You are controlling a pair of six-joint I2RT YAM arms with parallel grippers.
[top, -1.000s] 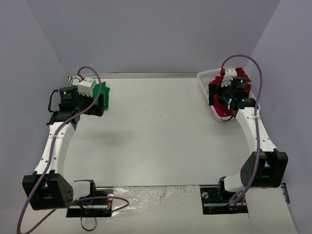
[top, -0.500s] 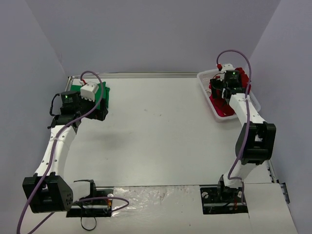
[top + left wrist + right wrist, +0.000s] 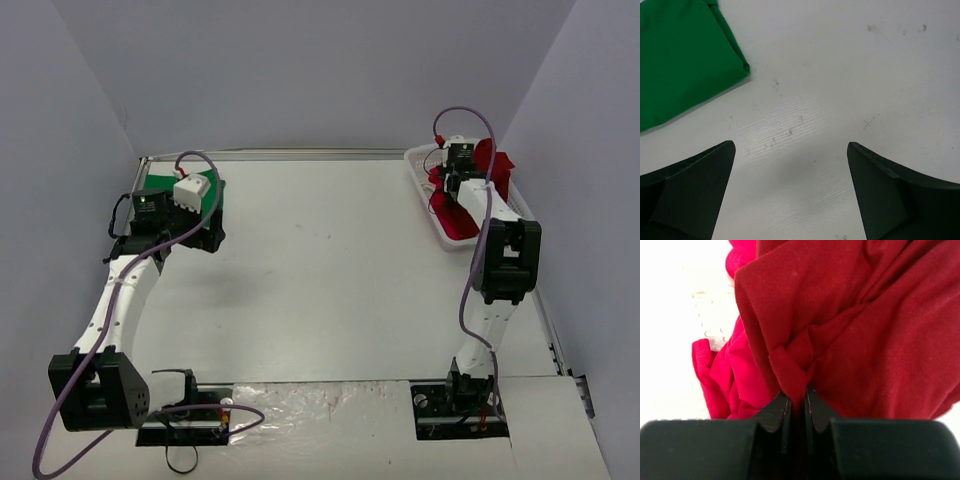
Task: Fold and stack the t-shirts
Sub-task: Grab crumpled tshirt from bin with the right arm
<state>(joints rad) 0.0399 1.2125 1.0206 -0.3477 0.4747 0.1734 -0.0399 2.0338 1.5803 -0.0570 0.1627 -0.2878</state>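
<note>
Slippage looks likely: right fingers (image 3: 772, 414) pinch just a thin fold of dark red t-shirt (image 3: 865, 340); left fingers (image 3: 690, 195) spread, holding nothing.

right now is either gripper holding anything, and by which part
The right gripper is shut on a bunched fold of the dark red t-shirt. The left gripper is open beside the green t-shirt, holding nothing.

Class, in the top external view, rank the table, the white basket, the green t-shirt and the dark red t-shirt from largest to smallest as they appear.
1. table
2. white basket
3. green t-shirt and dark red t-shirt: both partly hidden, so not ranked against each other.
</note>
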